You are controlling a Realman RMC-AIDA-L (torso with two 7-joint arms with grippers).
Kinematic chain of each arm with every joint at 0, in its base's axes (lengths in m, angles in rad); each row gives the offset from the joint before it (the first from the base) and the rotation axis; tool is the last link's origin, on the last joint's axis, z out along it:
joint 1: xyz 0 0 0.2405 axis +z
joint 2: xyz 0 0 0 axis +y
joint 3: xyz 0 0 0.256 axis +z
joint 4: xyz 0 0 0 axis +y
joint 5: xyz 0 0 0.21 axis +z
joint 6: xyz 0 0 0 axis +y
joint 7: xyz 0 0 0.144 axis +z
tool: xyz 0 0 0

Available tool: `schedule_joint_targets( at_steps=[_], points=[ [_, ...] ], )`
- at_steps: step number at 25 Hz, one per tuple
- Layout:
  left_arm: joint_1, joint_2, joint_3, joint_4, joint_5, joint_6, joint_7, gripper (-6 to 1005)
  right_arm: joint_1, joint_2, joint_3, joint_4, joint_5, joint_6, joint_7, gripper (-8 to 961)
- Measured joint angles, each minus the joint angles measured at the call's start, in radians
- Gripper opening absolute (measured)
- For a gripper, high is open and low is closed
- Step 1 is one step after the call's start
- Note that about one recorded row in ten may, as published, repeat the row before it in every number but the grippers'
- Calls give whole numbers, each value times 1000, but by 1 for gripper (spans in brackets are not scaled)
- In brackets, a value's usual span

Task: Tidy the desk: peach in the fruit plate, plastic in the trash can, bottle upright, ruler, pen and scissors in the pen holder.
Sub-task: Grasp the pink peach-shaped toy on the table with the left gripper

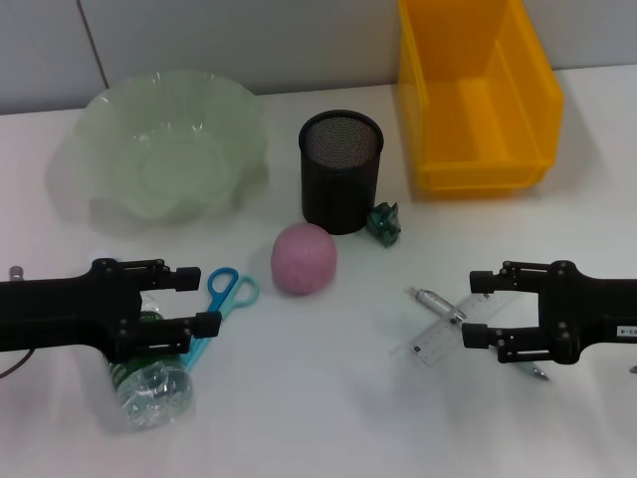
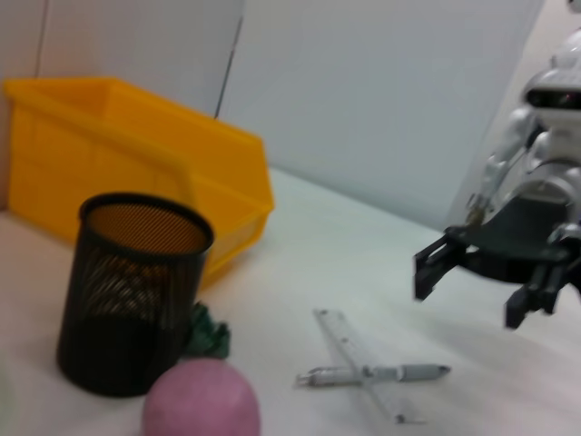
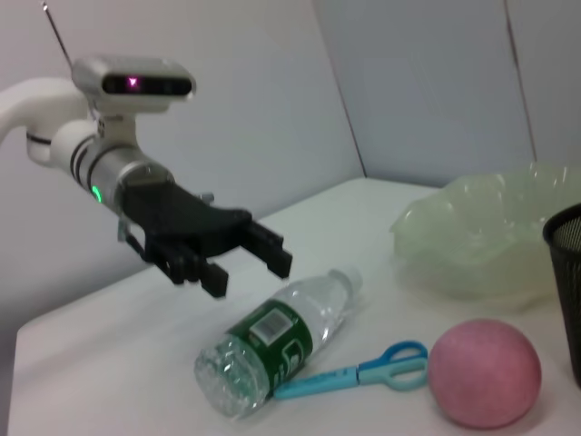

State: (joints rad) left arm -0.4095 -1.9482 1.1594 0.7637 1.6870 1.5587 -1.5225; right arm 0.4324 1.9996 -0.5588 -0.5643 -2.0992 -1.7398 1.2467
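Fingers of the left gripper spread apart, hovering empty just above the lying water bottle; fingers of the right gripper likewise apart and holding nothing, poised beside the clear ruler and the silver pen lying crossed with it. Bottle on its side on the near left of the white desk, long axis running roughly toward and away from the robot, mostly under the left arm, so nearest that arm. Blue scissors touching or just beside the bottle, handles toward the pink peach. Peach just in front of the black mesh pen holder, crumpled green plastic at its base. Pale green fruit plate far left, yellow bin far right, both apparently empty. Probably peach first, by the left gripper.
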Motion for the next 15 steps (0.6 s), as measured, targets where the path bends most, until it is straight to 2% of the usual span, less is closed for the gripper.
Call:
schedule_joint_targets(
  at_steps=[6, 15],
  points=[
    [11, -6, -42, 2, 4, 57, 31, 724, -3, -1, 1, -5, -4, -1, -2, 784],
    [12, -6, -43, 1, 17, 57, 31, 800, -2, -1, -1, -11, -5, -3, -3, 784]
  ],
)
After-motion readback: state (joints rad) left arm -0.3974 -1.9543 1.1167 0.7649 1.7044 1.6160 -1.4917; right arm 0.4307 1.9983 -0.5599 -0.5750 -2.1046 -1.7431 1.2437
